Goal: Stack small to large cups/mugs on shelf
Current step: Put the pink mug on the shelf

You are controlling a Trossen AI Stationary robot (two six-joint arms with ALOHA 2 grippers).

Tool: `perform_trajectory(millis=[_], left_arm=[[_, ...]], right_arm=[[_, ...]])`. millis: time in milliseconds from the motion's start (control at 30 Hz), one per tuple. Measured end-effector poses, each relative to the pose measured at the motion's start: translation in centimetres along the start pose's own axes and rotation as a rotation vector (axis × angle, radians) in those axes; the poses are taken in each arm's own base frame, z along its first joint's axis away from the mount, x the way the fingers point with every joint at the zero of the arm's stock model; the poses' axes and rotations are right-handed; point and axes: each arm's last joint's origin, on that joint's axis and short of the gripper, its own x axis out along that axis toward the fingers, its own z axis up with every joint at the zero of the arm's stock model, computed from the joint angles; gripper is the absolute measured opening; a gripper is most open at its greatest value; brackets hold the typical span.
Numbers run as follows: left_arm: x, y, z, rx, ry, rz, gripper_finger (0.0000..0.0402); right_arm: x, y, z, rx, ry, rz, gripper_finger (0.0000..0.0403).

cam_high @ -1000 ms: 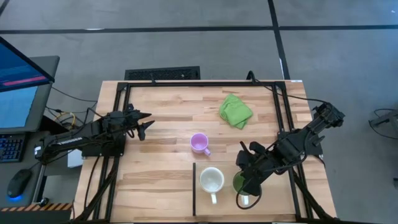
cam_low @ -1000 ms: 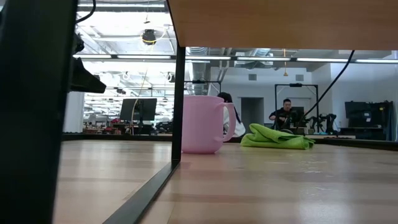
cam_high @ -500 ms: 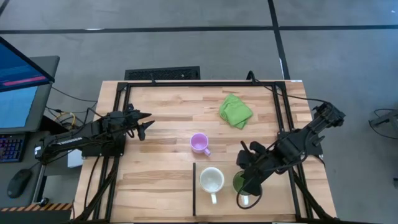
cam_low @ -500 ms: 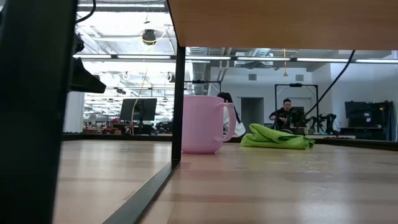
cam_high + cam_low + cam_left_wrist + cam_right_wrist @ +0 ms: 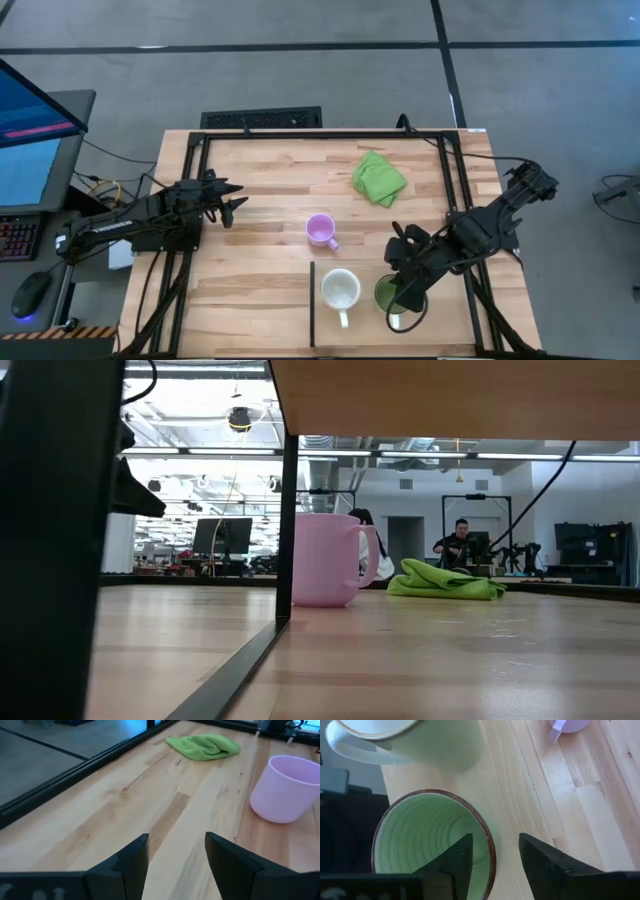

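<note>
Since a second ago we see the right tool (image 5: 403,296) shift over the empty green mug (image 5: 390,293), fingers apart astride its rim beside the empty white mug (image 5: 340,290); only the low view shows people beyond the purple mug (image 5: 327,559).

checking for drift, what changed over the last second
The right gripper shifted slightly along the table at the green mug, fingers open astride its rim. Left gripper, open, barely moved. White mug, purple mug and cloth stayed put.
</note>
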Motion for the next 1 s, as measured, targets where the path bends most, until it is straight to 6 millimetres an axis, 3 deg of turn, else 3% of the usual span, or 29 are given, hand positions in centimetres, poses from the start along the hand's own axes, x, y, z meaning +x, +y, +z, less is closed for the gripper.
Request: perform_trajectory(millis=[400, 633, 833, 1000], left_arm=[[0.0, 0.0, 0.0, 0.0, -0.001, 0.001, 0.0185], [0.0, 0.0, 0.0, 0.0, -0.002, 0.001, 0.0185], [0.0, 0.0, 0.0, 0.0, -0.003, 0.002, 0.0185], [0.0, 0.0, 0.0, 0.0, -0.003, 0.002, 0.0185]], right_arm=[[-3.5, 0.6, 1.0, -0.054, -0.071, 0.064, 0.0185], [-6.1, -0.5, 1.4, -0.131, -0.065, -0.002, 0.018], [-7.7, -1.9, 2.2, -0.283, -0.194, -0.187, 0.0183], [-10.0, -4.8, 3.1, -0.345, -0.347, -0.38, 0.0184]])
